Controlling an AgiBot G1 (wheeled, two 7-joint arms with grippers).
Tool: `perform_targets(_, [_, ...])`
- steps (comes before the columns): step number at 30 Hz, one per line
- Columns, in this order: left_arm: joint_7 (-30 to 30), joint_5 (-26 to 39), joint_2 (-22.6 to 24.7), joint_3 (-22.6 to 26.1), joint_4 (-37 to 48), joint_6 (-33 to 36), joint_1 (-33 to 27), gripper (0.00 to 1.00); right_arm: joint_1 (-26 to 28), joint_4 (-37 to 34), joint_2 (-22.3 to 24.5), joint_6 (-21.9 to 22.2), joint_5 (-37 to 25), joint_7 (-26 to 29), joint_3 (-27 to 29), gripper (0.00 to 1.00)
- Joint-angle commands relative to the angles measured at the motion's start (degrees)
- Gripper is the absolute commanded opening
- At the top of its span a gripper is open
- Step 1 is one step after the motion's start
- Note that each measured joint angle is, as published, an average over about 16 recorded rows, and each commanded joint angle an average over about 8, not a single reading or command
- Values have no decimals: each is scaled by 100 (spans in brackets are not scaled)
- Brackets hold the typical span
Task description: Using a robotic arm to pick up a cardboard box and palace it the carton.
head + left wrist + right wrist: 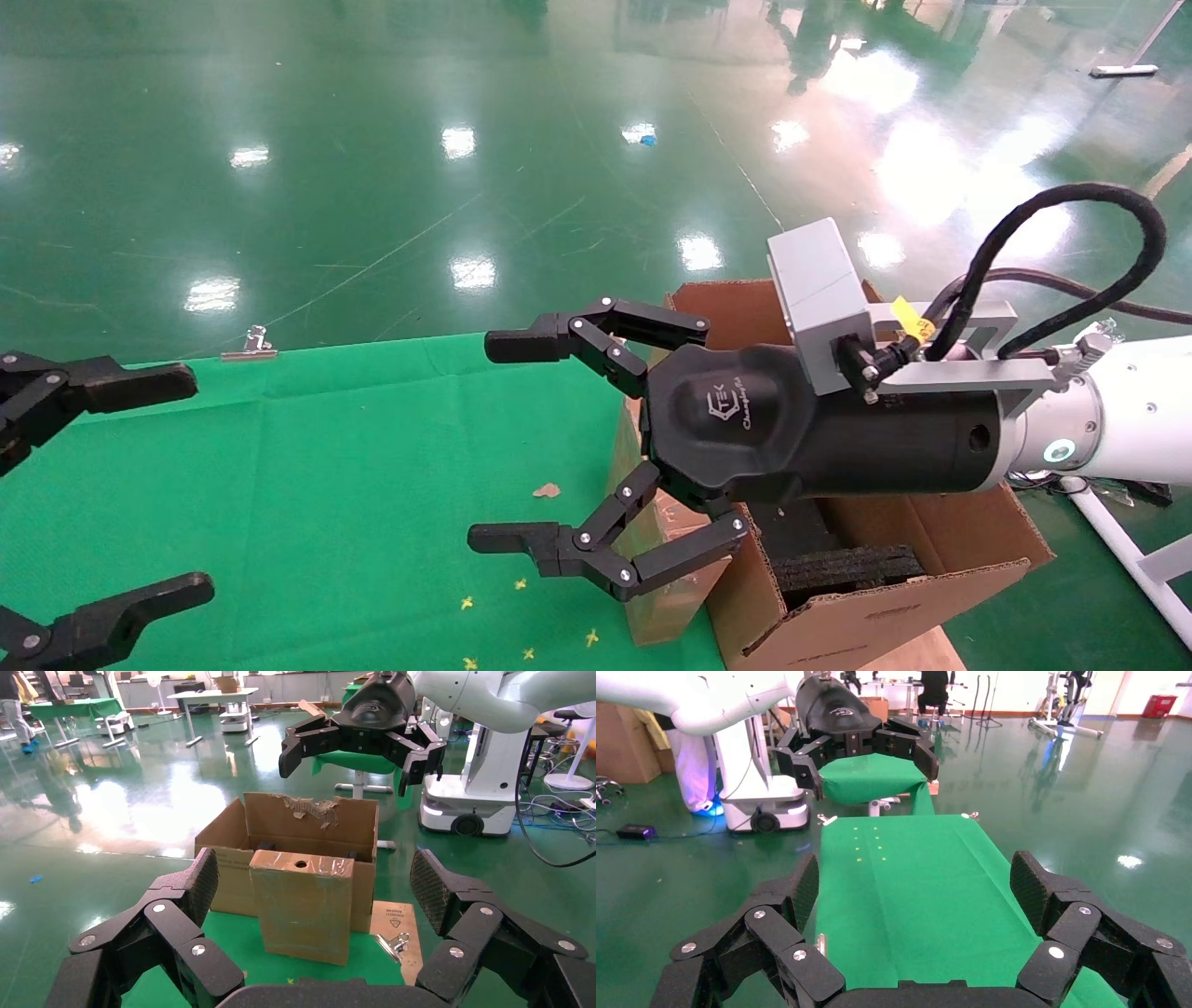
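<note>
The small cardboard box (302, 906) stands upright on the green cloth, taped, with a round hole in its top. It stands against the left wall of the large carton (309, 822), whose right flap is torn. In the head view the box (666, 568) is partly hidden under my right gripper (498, 443). That gripper is open and empty and hovers above the box and the carton (885, 596), pointing left; the left wrist view shows it high over the carton (351, 769). My left gripper (182, 485) is open and empty at the far left, facing the box.
Black foam inserts (847, 564) lie inside the carton. A binder clip (392, 943) lies on a cardboard sheet (393, 913) beside the box; another clip (250, 345) sits at the cloth's far edge. A small scrap (547, 489) and yellow marks (521, 624) dot the green cloth (326, 466).
</note>
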Motion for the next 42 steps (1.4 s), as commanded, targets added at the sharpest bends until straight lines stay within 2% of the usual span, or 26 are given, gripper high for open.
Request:
perform_targets(1, [0, 0, 0, 0, 0, 0, 0, 100, 0, 0, 0, 0, 0, 0, 0, 100])
perform_targets(16, [0, 0, 0, 0, 0, 0, 0, 100, -5, 3, 1, 1, -9, 5, -2, 100])
perform_targets(20, [1, 0, 0, 1, 2, 1, -1, 100, 90, 69, -12, 58, -234, 181, -136, 100])
perform_targets(23, [2, -1, 1, 2, 3, 1, -2, 100, 377, 215, -83, 125, -791, 521, -426, 100])
perform_targets(26, [2, -1, 0, 3, 4, 2, -3, 100, 893, 356, -291, 102, -1652, 1018, -889, 100])
perform_targets(30, [3, -2, 0, 4, 5, 2, -3, 100, 1696, 404, -762, -134, -2853, 1771, -1609, 100])
perform_targets(36, [4, -3, 0, 6, 5, 1, -4, 100, 2704, 372, -1482, -442, -4336, 2805, -2775, 100])
perform_targets(39, [4, -3, -1, 7, 5, 1, -4, 100, 3157, 374, -1718, -483, -4838, 3138, -3333, 100])
perform_targets(42, [5, -4, -1, 8, 5, 1, -4, 100, 3618, 378, -1821, -506, -5046, 3371, -3790, 100])
